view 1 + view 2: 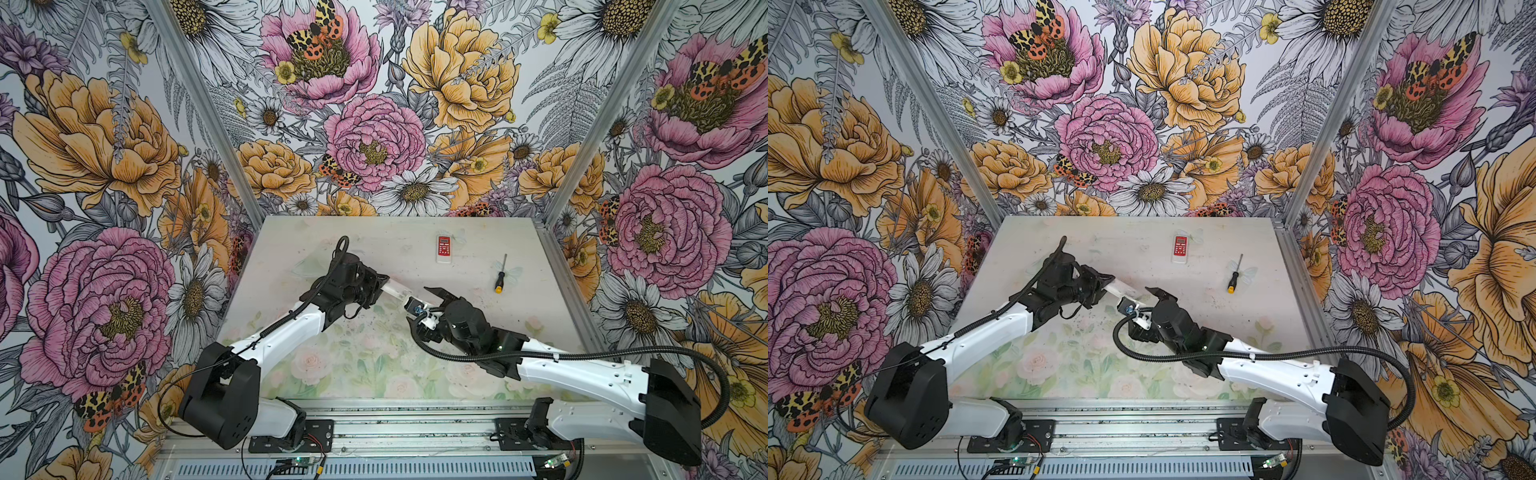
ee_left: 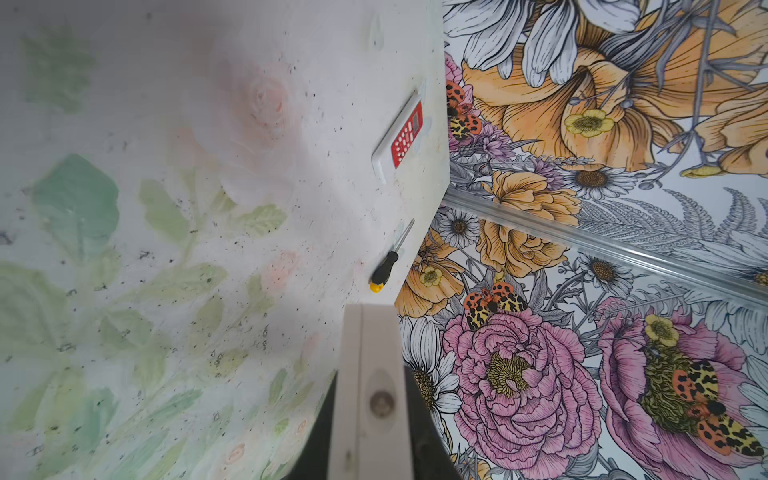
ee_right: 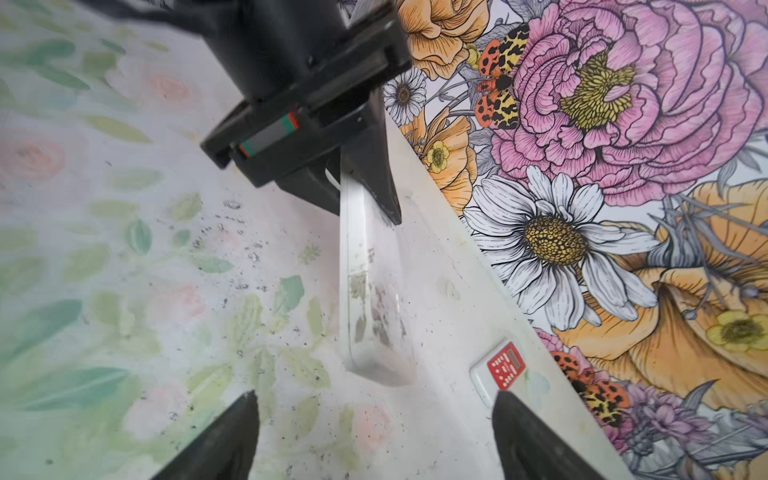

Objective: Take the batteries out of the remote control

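My left gripper point(image 1: 384, 286) point(image 2: 370, 386) is shut on one end of a long white remote control point(image 1: 401, 293) point(image 2: 374, 345) and holds it tilted above the table. An oval recess with a screw shows on the side facing the left wrist camera. In the right wrist view the remote control point(image 3: 365, 291) sticks out from the left gripper point(image 3: 361, 203) toward me. My right gripper point(image 1: 417, 306) point(image 3: 374, 399) is open, and the remote's free end hangs just ahead of its fingertips without touching them. The batteries are hidden.
A small white remote with a red keypad face point(image 1: 444, 248) point(image 1: 1180, 248) lies flat near the table's back edge. A screwdriver with a black-and-yellow handle point(image 1: 500, 276) point(image 1: 1235, 276) lies to its right. Floral walls enclose the table on three sides.
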Controlling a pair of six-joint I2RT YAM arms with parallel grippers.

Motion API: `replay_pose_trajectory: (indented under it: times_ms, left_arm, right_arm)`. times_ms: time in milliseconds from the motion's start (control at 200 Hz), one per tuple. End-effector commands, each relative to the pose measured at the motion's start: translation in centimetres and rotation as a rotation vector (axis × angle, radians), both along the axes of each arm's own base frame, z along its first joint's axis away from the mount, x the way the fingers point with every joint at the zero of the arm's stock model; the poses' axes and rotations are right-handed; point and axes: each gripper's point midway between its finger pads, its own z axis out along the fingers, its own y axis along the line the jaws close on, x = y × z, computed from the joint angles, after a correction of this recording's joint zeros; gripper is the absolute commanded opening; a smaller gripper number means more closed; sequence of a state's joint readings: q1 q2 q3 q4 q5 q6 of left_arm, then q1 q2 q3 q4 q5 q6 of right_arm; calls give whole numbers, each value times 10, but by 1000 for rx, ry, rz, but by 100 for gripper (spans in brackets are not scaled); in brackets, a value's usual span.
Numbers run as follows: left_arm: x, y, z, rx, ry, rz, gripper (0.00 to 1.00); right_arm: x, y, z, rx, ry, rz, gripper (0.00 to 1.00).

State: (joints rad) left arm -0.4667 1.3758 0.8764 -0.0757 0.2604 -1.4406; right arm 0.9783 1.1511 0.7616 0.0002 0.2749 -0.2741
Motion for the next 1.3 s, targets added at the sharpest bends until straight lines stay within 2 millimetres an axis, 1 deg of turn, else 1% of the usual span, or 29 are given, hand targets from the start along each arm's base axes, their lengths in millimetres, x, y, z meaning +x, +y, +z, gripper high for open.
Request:
replay_pose_trajectory:
  times_ms: [0,70,125,140,155,185,265,345,415,485,530,555,640,680,801,851,881,931,1026,1106,1161,1296]
  left_arm:
    - [21,15,42,81,-266,15,0]
    - [24,21,51,143,-379,13,0]
    - [23,23,59,164,-474,4,0]
    - [23,24,60,173,-495,3,0]
    - [22,25,62,182,-515,2,0]
    - [19,27,65,200,-557,1,0]
    - [8,29,78,215,-665,4,0]
    - [0,32,81,207,-707,4,0]
    - [-5,34,83,192,-733,0,0]
    - [-7,38,78,194,-734,11,0]
    - [-8,43,78,179,-743,37,0]
    - [-9,46,75,166,-740,49,0]
    - [-9,53,74,126,-750,79,0]
    - [-10,53,72,123,-750,81,0]
    - [-9,54,72,115,-754,90,0]
    - [-8,55,74,102,-763,102,0]
    - [-7,54,75,93,-769,106,0]
    - [-6,52,77,77,-776,103,0]
    - [-3,48,77,61,-778,95,0]
    - [0,44,75,54,-775,84,0]
    - [1,43,75,48,-777,85,0]
    - [1,38,75,55,-778,72,0]
  right_arm:
    - [-9,-6,59,454,270,-129,95]
    - [-4,-20,79,670,442,-210,96]
    - [5,-31,83,809,583,-264,96]
    - [5,-30,83,844,635,-262,96]
    - [13,-36,82,888,682,-285,96]
    - [19,-38,78,947,773,-306,96]
    - [34,-41,62,1015,941,-338,96]
    - [44,-37,48,1044,1001,-317,97]
    - [48,-25,51,1148,1054,-213,96]
    - [50,-13,51,1239,1122,-128,96]
    - [51,-4,43,1254,1176,-106,95]
    - [50,0,39,1255,1196,-101,95]
    - [46,6,24,1225,1209,-101,95]
    - [46,8,20,1218,1210,-104,96]
    - [45,18,16,1197,1224,-83,94]
    - [45,21,10,1190,1235,-97,92]
    - [46,21,1,1188,1244,-122,91]
    - [47,24,-6,1197,1258,-137,89]
    - [48,32,-8,1221,1282,-110,86]
    - [50,37,-7,1225,1275,-104,85]
    - [52,38,-6,1222,1273,-105,85]
    - [58,41,-12,1227,1285,-122,82]
